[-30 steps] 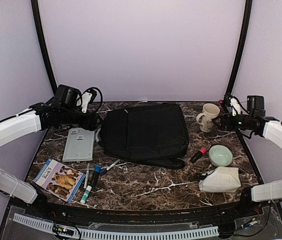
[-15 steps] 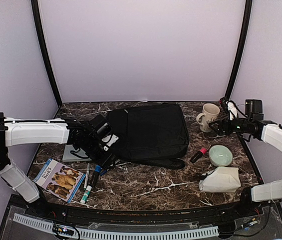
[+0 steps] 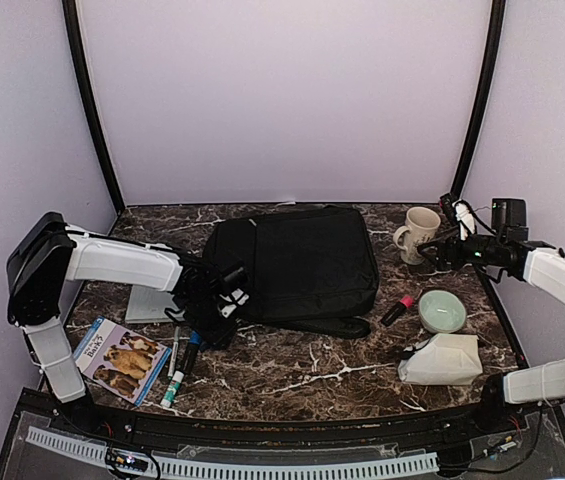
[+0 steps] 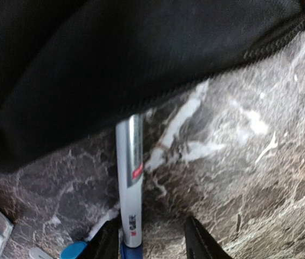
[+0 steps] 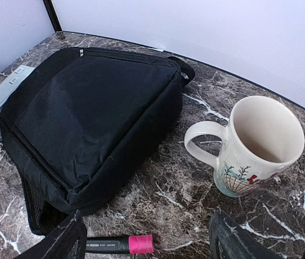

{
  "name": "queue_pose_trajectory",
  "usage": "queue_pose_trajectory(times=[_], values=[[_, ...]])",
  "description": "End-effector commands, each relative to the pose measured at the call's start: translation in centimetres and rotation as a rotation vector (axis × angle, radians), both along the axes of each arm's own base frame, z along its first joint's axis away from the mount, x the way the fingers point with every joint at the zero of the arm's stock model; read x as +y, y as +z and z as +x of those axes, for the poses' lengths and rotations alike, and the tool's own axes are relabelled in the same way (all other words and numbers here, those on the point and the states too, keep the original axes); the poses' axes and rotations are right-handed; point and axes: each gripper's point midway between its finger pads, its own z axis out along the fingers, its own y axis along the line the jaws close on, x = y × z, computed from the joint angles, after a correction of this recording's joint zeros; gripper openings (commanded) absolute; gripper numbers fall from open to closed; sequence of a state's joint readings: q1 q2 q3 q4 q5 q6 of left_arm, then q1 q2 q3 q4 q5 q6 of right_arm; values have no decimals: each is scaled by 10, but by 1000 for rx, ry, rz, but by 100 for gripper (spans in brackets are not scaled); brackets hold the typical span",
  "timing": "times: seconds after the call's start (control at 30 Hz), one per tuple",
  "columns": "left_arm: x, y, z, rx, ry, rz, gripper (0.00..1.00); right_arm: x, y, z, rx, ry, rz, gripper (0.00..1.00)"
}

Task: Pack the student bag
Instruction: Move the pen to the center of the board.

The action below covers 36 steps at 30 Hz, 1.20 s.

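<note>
The student bag (image 3: 292, 262) is a large black backpack lying flat and closed at mid-table; it also shows in the right wrist view (image 5: 87, 118). My left gripper (image 3: 209, 328) is open, low over the table at the bag's near-left corner. In the left wrist view the left gripper (image 4: 152, 242) has a white and silver pen (image 4: 129, 183) just inside its left finger, and the pen's far end runs under the bag's edge (image 4: 114, 59). My right gripper (image 3: 432, 254) is open and empty, hovering near the cream mug (image 5: 255, 145).
A grey flat case (image 3: 152, 298), a dog-cover book (image 3: 120, 358) and several pens and markers (image 3: 177, 362) lie at the left front. A pink-capped black marker (image 3: 397, 310), a green bowl (image 3: 442, 310) and a white tissue pack (image 3: 442, 360) lie on the right.
My left arm swung from the back left down to the bag's near-left corner and settled lower over the pens. My right gripper shifted only slightly.
</note>
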<state>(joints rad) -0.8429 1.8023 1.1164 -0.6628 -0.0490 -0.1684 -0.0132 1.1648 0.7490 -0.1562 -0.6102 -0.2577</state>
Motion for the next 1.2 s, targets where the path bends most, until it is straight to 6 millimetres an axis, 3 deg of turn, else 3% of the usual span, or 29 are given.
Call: queue_pose_trajectory(times=[0.0, 0.13, 0.43, 0.6, 0.8, 1.0, 1.1, 1.17], values=[[-6, -1, 14, -41, -26, 33, 38, 4, 1, 2, -29, 24, 0, 77], [-1, -4, 8, -10, -16, 56, 25, 4, 0, 2, -29, 20, -2, 77], [36, -8, -32, 89, 99, 119, 0, 3, -7, 7, -2, 19, -8, 78], [52, -6, -55, 144, 256, 118, 0, 4, -9, 6, 5, 25, -14, 78], [84, -5, -62, 147, 484, 208, 0, 2, -9, 8, 7, 19, -35, 78], [81, -7, -50, 136, 543, 164, 0, 6, -8, 5, 14, 38, -16, 78], [75, 1, -45, 120, 553, 130, 1, 14, -9, 1, 19, 67, -7, 78], [70, 14, -39, 104, 552, 102, 16, 21, -14, -1, 20, 93, -34, 77]])
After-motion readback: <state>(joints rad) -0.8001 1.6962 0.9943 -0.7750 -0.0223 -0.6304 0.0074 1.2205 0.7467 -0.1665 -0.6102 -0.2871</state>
